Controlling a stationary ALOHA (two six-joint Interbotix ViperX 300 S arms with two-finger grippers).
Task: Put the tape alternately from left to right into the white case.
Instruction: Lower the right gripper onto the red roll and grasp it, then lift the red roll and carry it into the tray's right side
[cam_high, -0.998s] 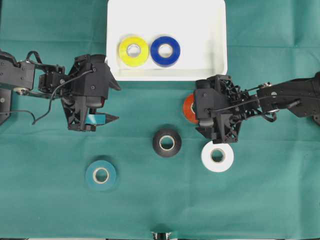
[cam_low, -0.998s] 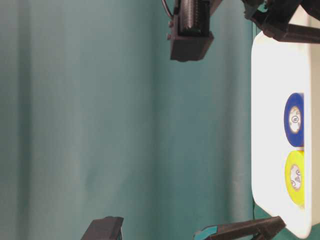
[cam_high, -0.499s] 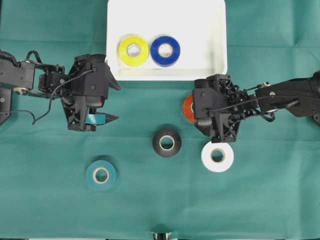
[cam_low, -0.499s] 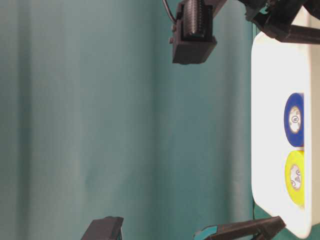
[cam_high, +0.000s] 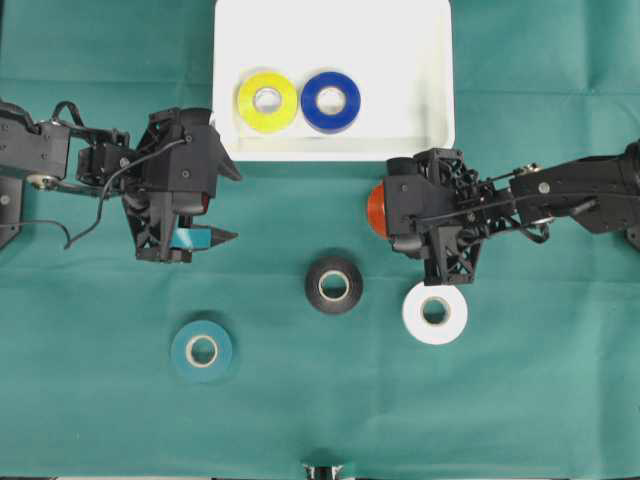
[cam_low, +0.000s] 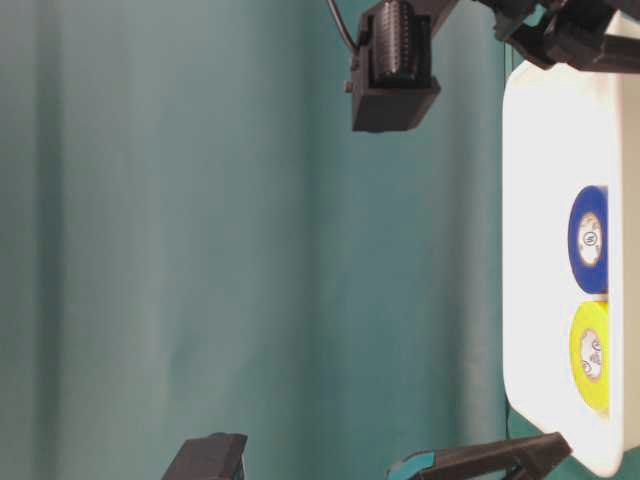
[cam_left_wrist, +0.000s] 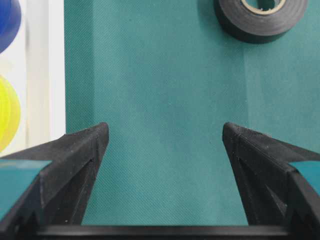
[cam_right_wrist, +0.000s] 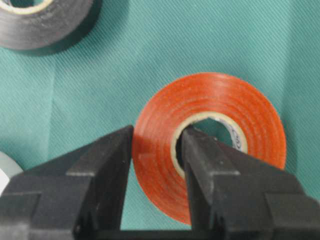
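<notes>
Right pincer (cam_right_wrist: 156, 150) clamped tight on the red roll (cam_right_wrist: 235, 120), one finger outside the wall, the other down in the pale core, pinching one side of the ring, likely so the roll lifts flat and drops flat. Roll sits at the pincer tip, still on or just above the green table (cam_high: 520, 400), can't tell which. Just beyond the pincer, white case (cam_high: 425, 90) with yellow roll (cam_high: 267, 102) and blue roll (cam_high: 331, 102) side by side along its near edge; bare floor beside the blue one is the probable slot for red. Black roll (cam_high: 334, 285) and white roll (cam_high: 435, 313) close beside the pincer on the table, teal roll (cam_high: 202, 350) well off. Left pincer (cam_left_wrist: 162, 150) spread fully wide, holding nothing, parked over bare cloth beside the case, probably waiting its turn.
</notes>
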